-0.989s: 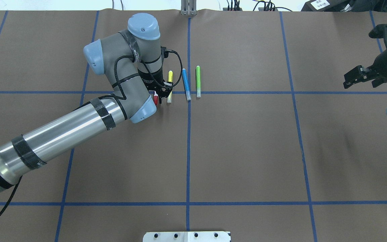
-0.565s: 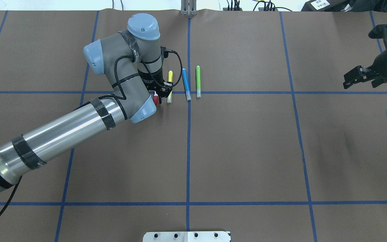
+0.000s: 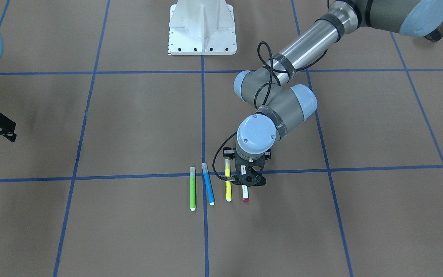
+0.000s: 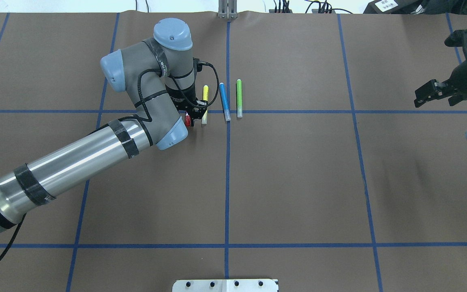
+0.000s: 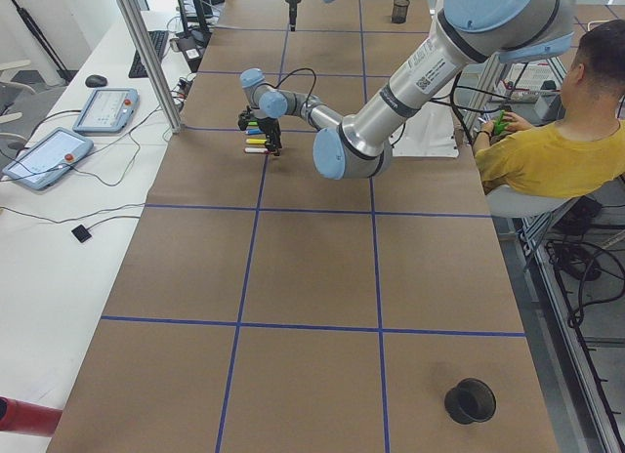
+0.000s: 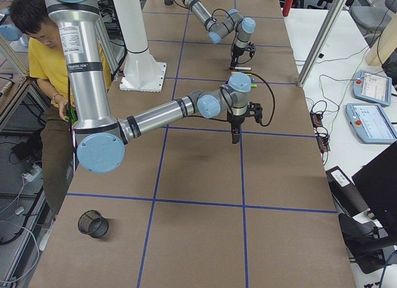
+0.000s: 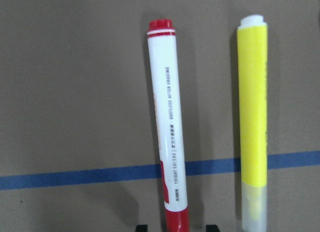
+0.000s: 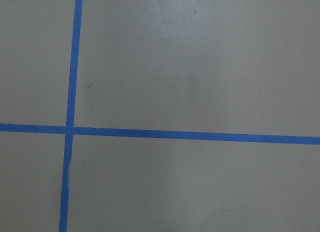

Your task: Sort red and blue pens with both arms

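The red pen (image 7: 167,117), a white barrel with red cap and red end, lies on the brown table across a blue tape line. My left gripper (image 7: 176,227) is open, and its two fingertips straddle the red cap with a gap on each side. In the front-facing view the left gripper (image 3: 249,180) covers most of the red pen (image 3: 245,195). The blue pen (image 4: 224,101) lies two places to the right, untouched. My right gripper (image 4: 434,101) hovers open at the table's far right, holding nothing.
A yellow marker (image 4: 205,101) lies between the red and blue pens, close to my left gripper's finger. A green marker (image 4: 239,98) lies right of the blue one. The white pedestal (image 3: 202,29) stands at the robot's side. A black cup (image 5: 470,401) sits far off. A person (image 5: 547,150) sits beside the table.
The left wrist has shifted very slightly over the red pen. The pens and the right arm have not moved.
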Controlling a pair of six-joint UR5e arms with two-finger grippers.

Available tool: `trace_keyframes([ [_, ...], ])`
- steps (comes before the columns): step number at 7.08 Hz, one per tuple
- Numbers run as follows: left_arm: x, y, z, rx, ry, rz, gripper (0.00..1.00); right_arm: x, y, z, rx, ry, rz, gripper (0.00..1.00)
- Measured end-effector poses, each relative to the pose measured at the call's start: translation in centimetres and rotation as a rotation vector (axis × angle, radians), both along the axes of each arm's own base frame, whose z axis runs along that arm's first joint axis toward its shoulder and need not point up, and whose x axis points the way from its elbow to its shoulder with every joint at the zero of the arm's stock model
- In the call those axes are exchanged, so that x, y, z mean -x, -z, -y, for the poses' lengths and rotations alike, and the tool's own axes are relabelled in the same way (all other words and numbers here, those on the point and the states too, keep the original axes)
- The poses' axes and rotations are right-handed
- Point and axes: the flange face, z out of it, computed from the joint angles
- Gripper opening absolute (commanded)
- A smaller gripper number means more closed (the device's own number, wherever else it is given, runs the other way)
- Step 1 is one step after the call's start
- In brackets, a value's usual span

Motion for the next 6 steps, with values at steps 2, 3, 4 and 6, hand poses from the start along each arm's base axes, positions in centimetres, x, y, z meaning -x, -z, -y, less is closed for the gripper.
trace_keyframes([
  [2,-0.11,0.07,-0.13,0.004,0.003,0.000,0.31,0.00,0.00,0.00,0.000,0.000,0.000,1.00],
  [3,-0.19,0.18,-0.22,0.004,0.003,-0.002,0.30,0.00,-0.01,0.00,0.000,0.000,0.000,1.00],
  [4,-0.32,0.24,-0.35,0.002,0.002,-0.003,0.31,0.00,0.00,0.00,0.001,0.000,0.000,1.00],
  [6,-0.63,0.22,-0.66,0.001,-0.003,-0.004,0.31,0.00,-0.03,0.00,0.001,0.000,-0.001,1.00],
])
